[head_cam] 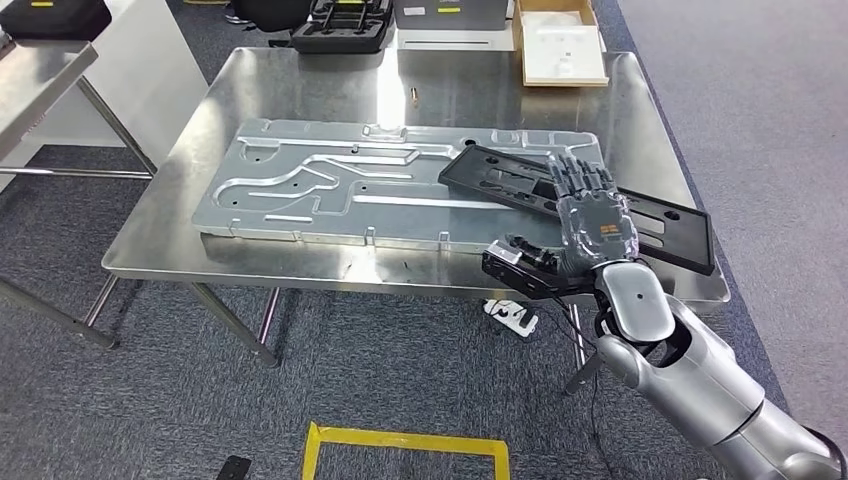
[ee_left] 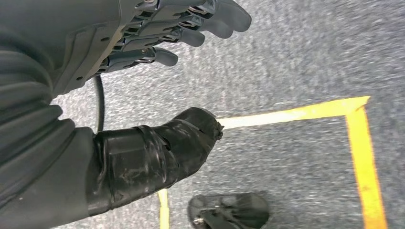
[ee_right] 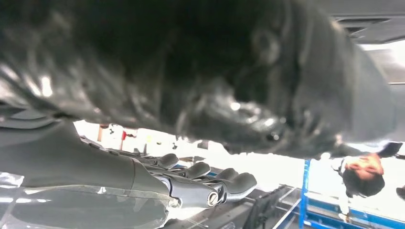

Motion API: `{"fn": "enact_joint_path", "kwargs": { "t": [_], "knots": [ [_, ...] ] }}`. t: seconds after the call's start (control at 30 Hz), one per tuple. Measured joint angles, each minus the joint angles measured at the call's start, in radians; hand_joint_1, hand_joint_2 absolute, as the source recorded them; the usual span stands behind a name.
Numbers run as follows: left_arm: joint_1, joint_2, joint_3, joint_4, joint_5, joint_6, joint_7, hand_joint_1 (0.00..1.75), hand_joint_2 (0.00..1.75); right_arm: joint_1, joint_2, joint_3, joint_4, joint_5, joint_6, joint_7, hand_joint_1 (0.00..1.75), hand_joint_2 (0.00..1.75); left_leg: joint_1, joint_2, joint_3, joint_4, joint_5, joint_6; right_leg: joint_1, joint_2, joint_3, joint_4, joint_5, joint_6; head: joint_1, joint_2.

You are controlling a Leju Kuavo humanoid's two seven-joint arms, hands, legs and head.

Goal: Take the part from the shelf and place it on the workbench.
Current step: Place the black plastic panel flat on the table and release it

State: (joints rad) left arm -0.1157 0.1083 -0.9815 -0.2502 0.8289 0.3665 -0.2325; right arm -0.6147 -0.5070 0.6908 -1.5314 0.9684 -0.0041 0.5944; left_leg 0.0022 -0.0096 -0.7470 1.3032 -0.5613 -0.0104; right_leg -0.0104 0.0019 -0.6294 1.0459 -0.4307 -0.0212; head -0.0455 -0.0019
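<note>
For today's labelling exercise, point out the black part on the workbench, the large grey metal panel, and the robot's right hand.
black part [head_cam: 655, 225], head view, flat top face near its right end
grey metal panel [head_cam: 300, 190], head view, ribbed middle
right hand [head_cam: 592, 215], head view, back of the hand

Steel workbench [head_cam: 300, 262], grey metal panel [head_cam: 330, 190], black part [head_cam: 660, 225], cardboard box [head_cam: 560, 45]

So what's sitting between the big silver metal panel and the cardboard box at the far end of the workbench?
Only a small brass-coloured piece lies between the silver panel and the cardboard box; otherwise bare steel workbench, seen in the head view.
</note>
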Motion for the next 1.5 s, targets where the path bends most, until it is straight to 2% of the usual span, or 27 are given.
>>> {"fn": "enact_joint_path", "kwargs": {
  "t": [0.03,0.1,0.17,0.2,0.27,0.3,0.37,0.43,0.47,0.5,0.57,0.67,0.77,0.83,0.93,0.97,1.03,1.1,1.17,1.2,1.23,1.3,1.33,1.37,1.43,1.47,1.5],
  "knots": [
    [0.000,0.000,0.000,0.000,0.000,0.000,0.002,0.00,1.75,0.001,0.003,0.001,-0.006,0.005,-0.002,-0.001,0.00,0.00,0.000,0.000,0.028,-0.019,0.019,0.002,0.001,0.000,-0.014,0.000,0.010,0.001,0.000,0.000],
    [-0.002,0.000,0.000,0.000,0.000,0.001,0.006,0.00,1.75,0.002,0.008,0.001,-0.019,0.013,-0.005,-0.004,0.00,0.00,-0.002,0.000,0.126,-0.141,0.048,0.012,0.003,0.000,-0.038,0.001,0.030,0.004,0.000,0.000],
    [-0.005,0.000,0.000,0.000,0.000,0.001,0.010,0.00,1.75,0.003,0.010,0.001,-0.031,0.017,-0.009,-0.005,0.00,0.00,-0.008,-0.001,0.203,-0.252,0.047,0.023,0.002,-0.001,-0.045,-0.003,0.046,0.013,0.002,0.000],
    [-0.007,0.000,0.000,0.000,0.000,0.002,0.012,0.00,1.75,0.004,0.012,0.001,-0.035,0.018,-0.012,-0.005,0.00,0.00,-0.012,-0.002,0.218,-0.279,0.043,0.028,0.001,-0.002,-0.045,-0.006,0.054,0.019,0.002,0.000],
    [-0.007,0.000,0.000,0.000,0.000,0.002,0.018,0.00,1.75,0.008,0.015,0.002,-0.042,0.018,-0.018,-0.004,0.00,0.00,-0.014,-0.001,0.217,-0.295,0.062,0.040,-0.002,-0.002,-0.044,-0.012,0.067,0.031,0.000,0.000],
    [-0.008,0.000,0.000,0.000,0.000,0.003,0.020,0.00,1.75,0.012,0.017,0.002,-0.047,0.018,-0.024,-0.003,0.00,0.00,-0.014,0.002,0.215,-0.304,0.073,0.048,-0.002,0.000,-0.049,-0.006,0.058,0.035,0.000,0.000],
    [-0.007,0.000,0.000,0.000,0.000,0.004,0.022,0.00,1.75,0.021,0.017,0.002,-0.058,0.010,-0.044,0.003,0.00,0.00,-0.011,0.007,0.200,-0.317,0.102,0.064,0.000,0.002,-0.073,0.058,-0.016,0.040,0.004,0.000],
    [-0.006,0.000,0.000,0.000,0.001,0.005,0.022,0.00,1.75,0.031,0.016,0.002,-0.069,-0.012,-0.067,0.008,0.00,0.00,-0.012,0.009,0.172,-0.316,0.125,0.069,0.001,0.002,-0.103,0.183,-0.112,0.041,0.008,0.000],
    [-0.006,0.000,0.000,0.000,0.001,0.005,0.022,0.00,1.75,0.038,0.016,0.001,-0.074,-0.028,-0.077,0.010,0.00,0.00,-0.013,0.009,0.156,-0.313,0.135,0.069,0.000,0.002,-0.107,0.233,-0.132,0.042,0.008,0.000],
    [-0.005,0.000,0.000,0.000,0.002,0.006,0.022,0.00,1.75,0.046,0.016,-0.001,-0.079,-0.045,-0.087,0.012,0.00,0.00,-0.013,0.010,0.138,-0.309,0.145,0.067,0.000,0.002,-0.098,0.257,-0.131,0.043,0.008,0.000],
    [-0.004,0.000,0.000,0.000,0.004,0.008,0.022,0.00,1.75,0.061,0.014,-0.008,-0.089,-0.081,-0.111,0.013,0.00,0.00,-0.012,0.010,0.102,-0.297,0.163,0.063,-0.001,0.001,-0.029,0.199,-0.087,0.043,0.009,0.000],
    [-0.003,0.000,0.000,0.000,0.010,0.012,0.021,0.00,1.75,0.076,0.010,-0.029,-0.107,-0.135,-0.158,0.013,0.00,0.00,-0.012,0.009,0.063,-0.275,0.186,0.050,0.004,0.001,0.087,0.021,-0.080,0.036,0.008,0.000],
    [0.000,0.000,0.000,0.001,0.014,0.016,0.019,0.00,1.75,0.105,0.007,-0.065,-0.124,-0.243,-0.229,0.005,0.00,0.00,-0.011,0.007,0.055,-0.274,0.206,0.034,0.008,0.000,0.093,-0.010,-0.073,0.020,0.010,0.000],
    [0.004,0.000,0.000,0.002,0.017,0.018,0.016,0.00,1.75,0.124,0.007,-0.090,-0.133,-0.382,-0.291,-0.018,0.00,0.00,-0.008,0.006,0.038,-0.244,0.165,0.022,0.007,-0.003,0.077,-0.014,-0.051,0.006,0.009,0.000],
    [0.004,-0.001,0.000,0.002,0.020,0.022,0.009,0.00,1.75,0.143,0.007,-0.127,-0.139,-0.646,-0.394,-0.091,0.00,0.00,-0.001,0.007,-0.006,-0.082,0.015,0.008,0.006,-0.003,0.033,-0.016,-0.012,-0.005,0.007,0.000],
    [0.004,-0.001,0.000,0.002,0.021,0.023,0.006,0.00,1.75,0.151,0.007,-0.140,-0.140,-0.736,-0.431,-0.127,0.00,0.00,0.000,0.007,-0.011,-0.028,-0.009,0.006,0.006,-0.003,0.015,-0.015,0.001,-0.005,0.006,0.000],
    [0.004,-0.001,0.000,0.002,0.022,0.026,0.000,0.00,1.75,0.170,0.007,-0.169,-0.142,-0.898,-0.503,-0.202,0.00,0.00,0.000,0.007,0.018,0.007,0.011,0.006,0.007,-0.003,-0.023,-0.015,0.029,-0.002,0.006,0.000],
    [0.003,-0.001,0.000,0.002,0.023,0.029,-0.004,0.00,1.75,0.186,0.005,-0.203,-0.148,-1.019,-0.563,-0.264,0.00,0.00,0.000,0.006,0.111,-0.082,0.047,0.014,0.007,-0.003,-0.059,-0.014,0.058,0.003,0.006,0.000],
    [0.000,-0.001,0.000,0.002,0.022,0.031,-0.007,0.00,1.75,0.198,0.001,-0.240,-0.159,-1.119,-0.610,-0.317,0.00,0.00,-0.006,0.005,0.225,-0.227,0.023,0.026,0.008,-0.004,-0.079,-0.015,0.082,0.012,0.007,0.000],
    [-0.002,-0.001,0.000,0.002,0.022,0.032,-0.009,0.00,1.75,0.204,-0.001,-0.259,-0.164,-1.164,-0.628,-0.343,0.00,0.00,-0.010,0.004,0.257,-0.276,0.007,0.033,0.007,-0.006,-0.081,-0.017,0.093,0.018,0.006,0.000],
    [-0.003,-0.001,0.000,0.002,0.022,0.032,-0.010,0.00,1.75,0.211,-0.004,-0.274,-0.168,-1.204,-0.641,-0.367,0.00,0.00,-0.015,0.003,0.267,-0.300,0.003,0.040,0.005,-0.007,-0.081,-0.022,0.104,0.024,0.004,0.000],
    [-0.002,-0.002,0.000,0.002,0.022,0.031,-0.012,0.00,1.75,0.228,-0.011,-0.298,-0.176,-1.267,-0.656,-0.409,0.00,0.00,-0.016,0.006,0.255,-0.312,0.029,0.055,0.000,-0.006,-0.082,-0.027,0.113,0.036,0.001,0.000],
    [-0.002,-0.002,0.000,0.003,0.022,0.031,-0.013,0.00,1.75,0.237,-0.015,-0.309,-0.181,-1.290,-0.661,-0.426,0.00,0.00,-0.015,0.009,0.248,-0.317,0.045,0.062,-0.001,-0.005,-0.089,-0.014,0.090,0.040,0.001,0.000],
    [-0.001,-0.002,0.000,0.003,0.022,0.031,-0.014,0.00,1.75,0.246,-0.019,-0.320,-0.186,-1.309,-0.665,-0.440,0.00,0.00,-0.013,0.012,0.237,-0.322,0.061,0.070,-0.002,-0.003,-0.101,0.020,0.046,0.043,0.003,0.000],
    [-0.001,-0.003,0.000,0.003,0.021,0.032,-0.017,0.00,1.75,0.262,-0.024,-0.343,-0.197,-1.345,-0.672,-0.461,0.00,0.00,-0.013,0.017,0.206,-0.323,0.089,0.078,-0.003,-0.003,-0.127,0.142,-0.068,0.047,0.004,0.000],
    [-0.001,-0.003,0.000,0.003,0.021,0.032,-0.019,0.00,1.75,0.270,-0.025,-0.354,-0.203,-1.368,-0.674,-0.470,0.00,0.00,-0.013,0.018,0.188,-0.321,0.103,0.080,-0.003,-0.003,-0.134,0.206,-0.098,0.049,0.004,0.000],
    [-0.001,-0.003,0.000,0.003,0.021,0.032,-0.021,0.00,1.75,0.279,-0.026,-0.365,-0.209,-1.398,-0.674,-0.480,0.00,0.00,-0.013,0.019,0.170,-0.320,0.116,0.079,-0.004,-0.003,-0.131,0.252,-0.104,0.052,0.004,0.000]
  ]
}}
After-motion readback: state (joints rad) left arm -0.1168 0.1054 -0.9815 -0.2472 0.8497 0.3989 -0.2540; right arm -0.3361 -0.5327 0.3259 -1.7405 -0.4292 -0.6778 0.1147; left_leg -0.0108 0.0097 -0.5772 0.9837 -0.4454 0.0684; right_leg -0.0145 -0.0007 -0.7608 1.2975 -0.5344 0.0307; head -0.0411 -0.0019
